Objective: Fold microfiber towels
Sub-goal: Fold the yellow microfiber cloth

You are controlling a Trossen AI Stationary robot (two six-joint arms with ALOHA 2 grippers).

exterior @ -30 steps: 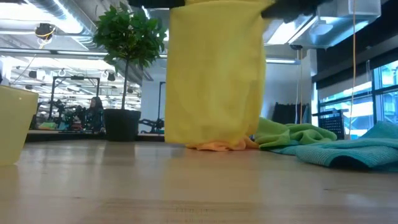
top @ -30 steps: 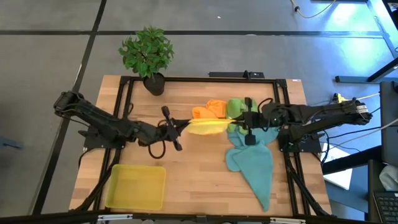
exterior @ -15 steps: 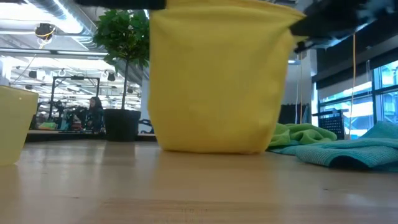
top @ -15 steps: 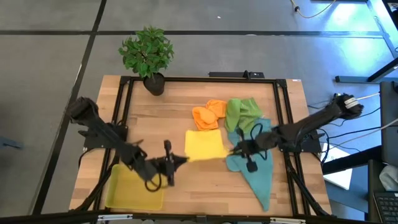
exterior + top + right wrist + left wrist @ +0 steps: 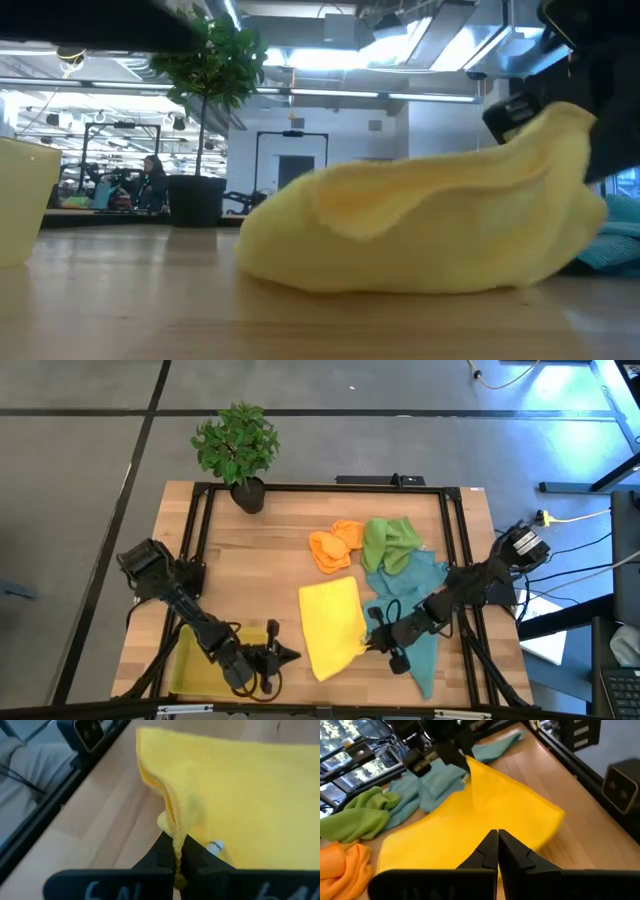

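First towel laid out, none folded yet

The soft yellow microfiber towel [image 5: 331,625] lay on the wooden table [image 5: 250,560]; the right gripper [image 5: 374,642] pinched one corner, the left gripper [image 5: 288,654] was closed on nothing beside it. The orange [image 5: 335,544], green [image 5: 390,540] and teal-blue towels [image 5: 415,615] waited crumpled behind.

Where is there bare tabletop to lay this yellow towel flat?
The bare wood between the potted plant, the yellow tray and the yellow towel is free. The right side is crowded: orange towel, green towel and teal towels, with the right pincer pinching the yellow towel's edge.
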